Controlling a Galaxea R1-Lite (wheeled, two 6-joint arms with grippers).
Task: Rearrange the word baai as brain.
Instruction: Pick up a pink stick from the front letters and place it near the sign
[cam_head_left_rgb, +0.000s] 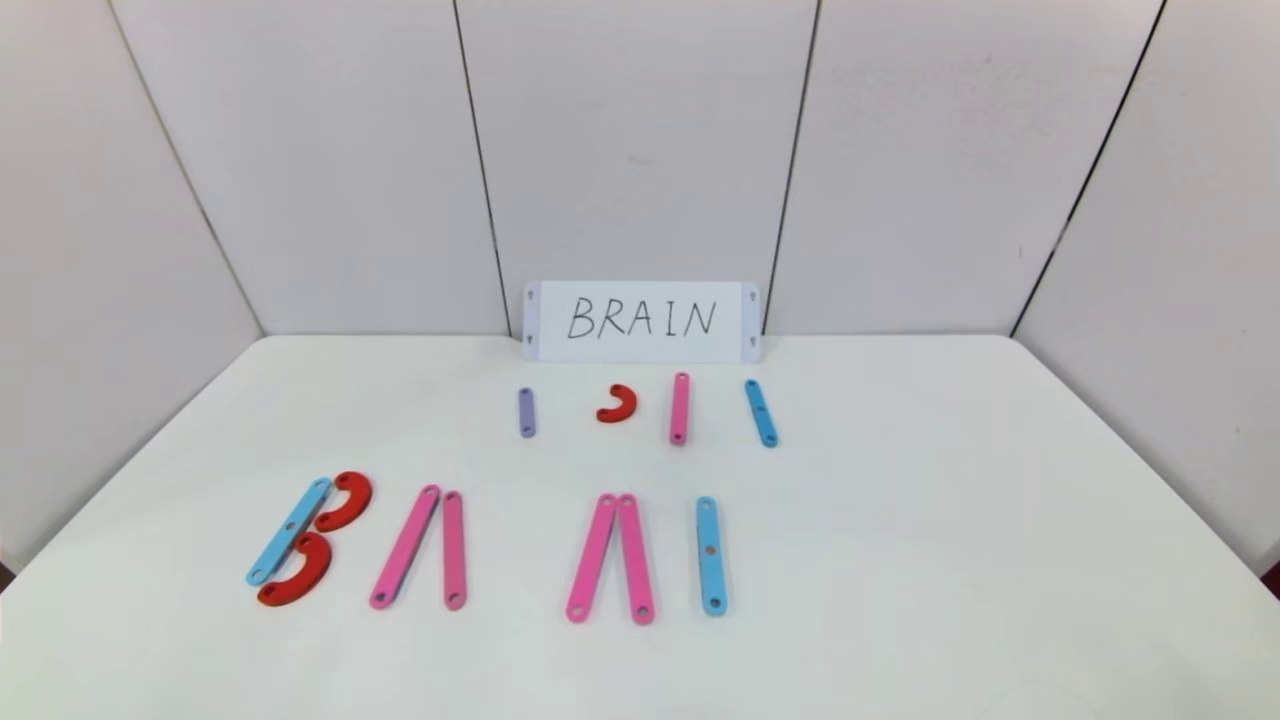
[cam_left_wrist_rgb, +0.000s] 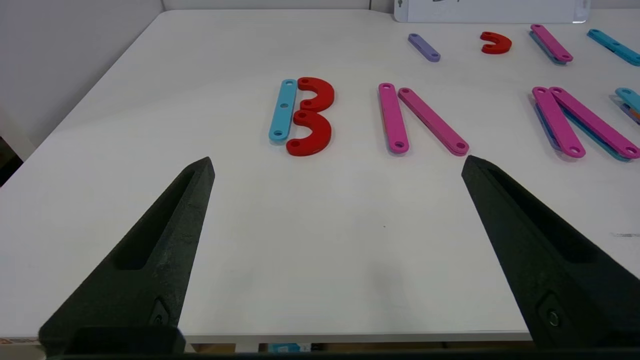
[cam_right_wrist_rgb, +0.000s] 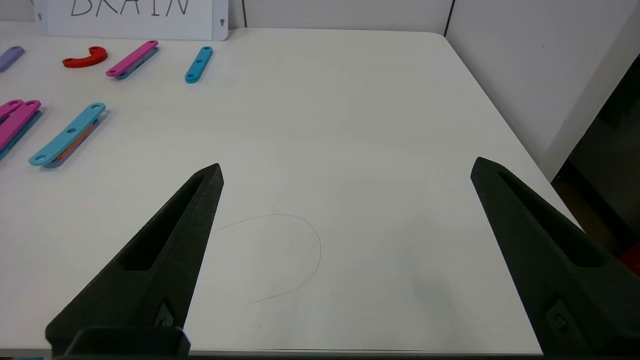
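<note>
The front row on the white table (cam_head_left_rgb: 900, 560) reads from the left: a B of a light-blue strip (cam_head_left_rgb: 289, 531) with two red curves (cam_head_left_rgb: 345, 500), a pair of pink strips (cam_head_left_rgb: 405, 547), a second pair of pink strips (cam_head_left_rgb: 610, 557) and one light-blue strip (cam_head_left_rgb: 710, 555). The B (cam_left_wrist_rgb: 302, 116) and the first pink pair (cam_left_wrist_rgb: 420, 120) show ahead of my left gripper (cam_left_wrist_rgb: 337, 165), which is open and empty over the table's near left edge. My right gripper (cam_right_wrist_rgb: 347, 167) is open and empty over the near right part. Neither gripper shows in the head view.
Behind the row lie a purple short strip (cam_head_left_rgb: 526, 412), a red curve (cam_head_left_rgb: 618, 404), a pink strip (cam_head_left_rgb: 680, 407) and a light-blue strip (cam_head_left_rgb: 761, 412). A white card (cam_head_left_rgb: 641, 320) with handwritten BRAIN stands against the back wall. A thin curved hair or thread (cam_right_wrist_rgb: 300, 250) lies near my right gripper.
</note>
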